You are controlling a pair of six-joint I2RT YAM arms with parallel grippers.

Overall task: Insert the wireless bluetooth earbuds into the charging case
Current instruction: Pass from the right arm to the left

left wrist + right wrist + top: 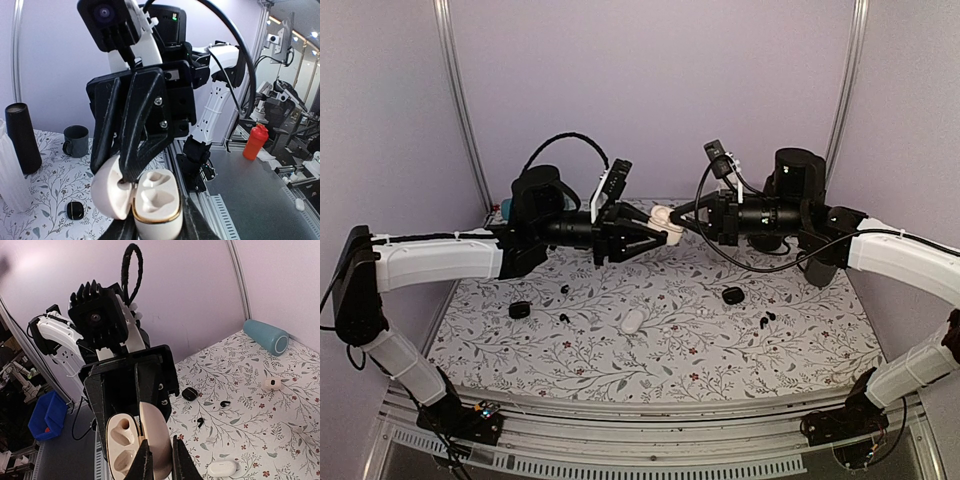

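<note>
A cream charging case (665, 222) with a gold rim hangs open in the air between both arms. My left gripper (653, 238) is shut on its base (156, 210); both moulded wells are empty. My right gripper (161, 460) is shut on the hinged lid (157, 435), and its black fingers (131, 150) reach down onto that lid in the left wrist view. Tiny black earbuds lie on the flowered table: one pair (564, 303) at the left, another pair (765, 319) at the right. Two buds (225, 403) (200, 422) also show in the right wrist view.
Two shut black cases (520, 310) (732, 295) and a shut white case (633, 321) lie on the table. A blue cylinder (267, 336) and a small open pale case (272, 384) sit at the far side. A black tube (22, 137), dark mug (76, 140) and white ribbed bottle (10, 175) stand nearby.
</note>
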